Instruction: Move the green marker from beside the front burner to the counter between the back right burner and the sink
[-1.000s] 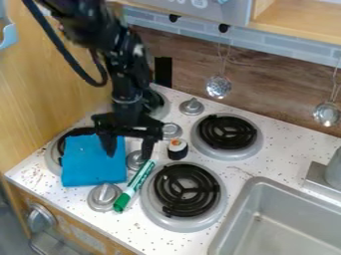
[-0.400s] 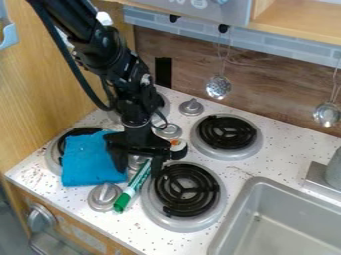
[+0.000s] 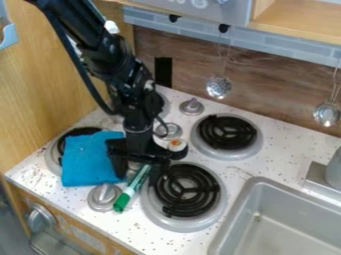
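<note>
The green marker [image 3: 124,200] lies on the white speckled tabletop [image 3: 283,152], between the near right burner [image 3: 184,190] and the near silver knob [image 3: 104,197]. It slants, with its green cap toward you and its white barrel running away toward the far right. Your hand [image 3: 138,179] hangs over the barrel from the far side, and it is open: one finger stands to the left of the marker and the other to the right, at the burner's left edge. You can't tell whether either finger touches the marker.

To the left of the marker you have a folded blue cloth [image 3: 90,162], which covers part of the left burner [image 3: 52,158]. Your left finger overlaps the cloth's right edge in the view; contact there is unclear. Just beyond the right side of your hand is a small sushi-like piece [image 3: 177,145], with a dark side and a white top with an orange spot.

Farther right sits the far right burner [image 3: 228,132], with a silver knob [image 3: 192,106] to its far left. You see the sink [image 3: 230,226] at the near right, and two metal strainers [image 3: 218,86] hang against the wood-look back wall [image 3: 273,94].
</note>
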Robot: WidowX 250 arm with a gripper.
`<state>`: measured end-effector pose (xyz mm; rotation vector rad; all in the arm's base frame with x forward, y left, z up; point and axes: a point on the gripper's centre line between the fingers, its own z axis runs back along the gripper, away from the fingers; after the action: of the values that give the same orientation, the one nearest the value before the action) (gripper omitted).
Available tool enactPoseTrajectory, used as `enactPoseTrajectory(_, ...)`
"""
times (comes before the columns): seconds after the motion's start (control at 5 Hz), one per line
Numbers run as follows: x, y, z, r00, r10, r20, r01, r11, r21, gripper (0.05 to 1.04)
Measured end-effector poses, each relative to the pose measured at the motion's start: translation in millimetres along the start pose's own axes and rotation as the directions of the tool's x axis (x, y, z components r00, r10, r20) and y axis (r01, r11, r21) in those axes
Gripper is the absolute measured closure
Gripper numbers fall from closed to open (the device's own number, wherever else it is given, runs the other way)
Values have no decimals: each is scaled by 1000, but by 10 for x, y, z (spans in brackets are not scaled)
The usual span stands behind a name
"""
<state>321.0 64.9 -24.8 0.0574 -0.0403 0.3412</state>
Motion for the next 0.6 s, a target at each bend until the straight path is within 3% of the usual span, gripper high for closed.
enactPoseTrajectory(0.2, 40, -8, -12, 1000, -8, -14, 8, 1000, 2, 138)
enactPoseTrajectory(0.6, 77, -32, -69, 999, -6, -38, 7, 1000, 6, 681)
